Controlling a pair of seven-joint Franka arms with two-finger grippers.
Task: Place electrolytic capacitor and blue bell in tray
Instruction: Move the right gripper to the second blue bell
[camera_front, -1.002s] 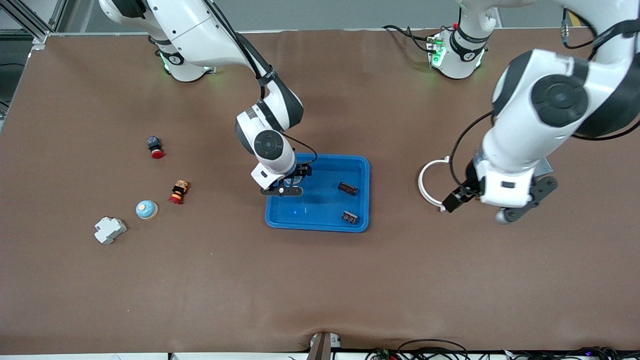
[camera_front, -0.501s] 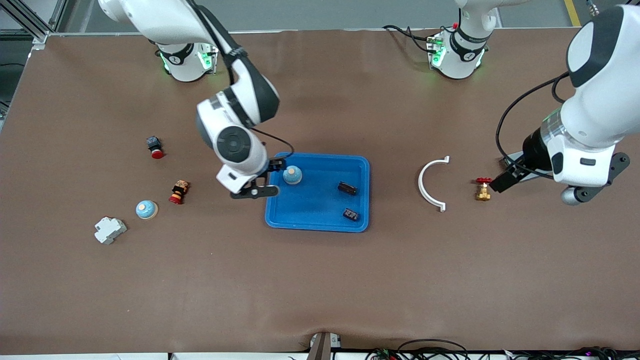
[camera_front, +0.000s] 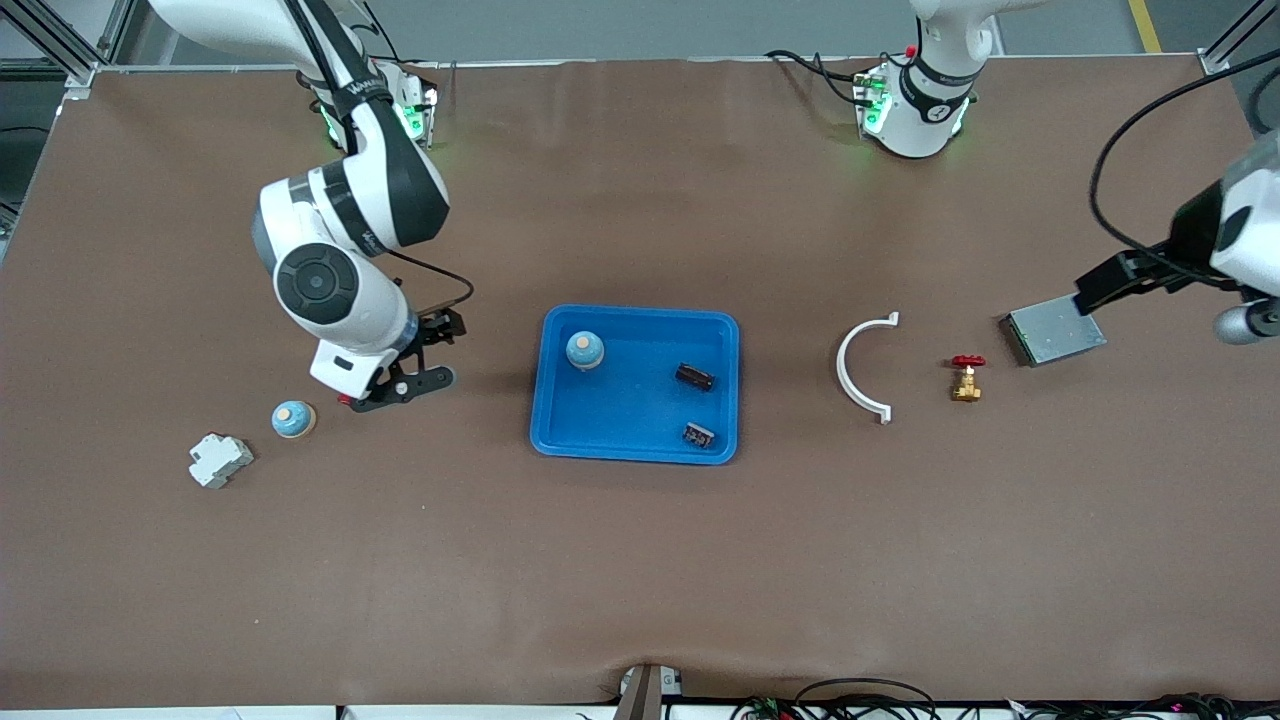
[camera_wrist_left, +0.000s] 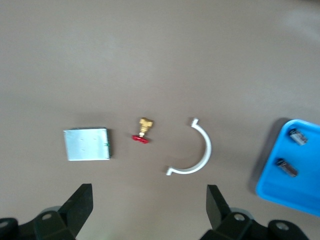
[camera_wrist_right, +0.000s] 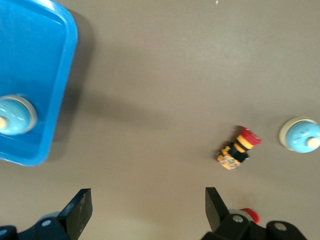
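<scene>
The bright-blue tray (camera_front: 640, 452) lies mid-table. A blue bell (camera_front: 585, 350) stands in its corner toward the right arm's end; it also shows in the right wrist view (camera_wrist_right: 14, 116). A dark cylindrical capacitor (camera_front: 695, 376) and another small dark part (camera_front: 699, 434) lie in the tray toward the left arm's end, and both show in the left wrist view (camera_wrist_left: 287, 167). My right gripper (camera_front: 443, 328) is open and empty over bare table between the tray and a second blue bell (camera_front: 294, 419). My left gripper (camera_front: 1098, 287) is open and empty above a grey metal box (camera_front: 1055, 335).
A white curved clip (camera_front: 862, 365) and a brass valve with a red handle (camera_front: 966, 378) lie between the tray and the box. A white breaker (camera_front: 220, 460) lies near the second bell. A red-capped button part (camera_wrist_right: 237, 149) lies under the right arm.
My right gripper let go of the blue bell in the tray and moved off toward the right arm's end. My left gripper drew back past the valve to the grey box.
</scene>
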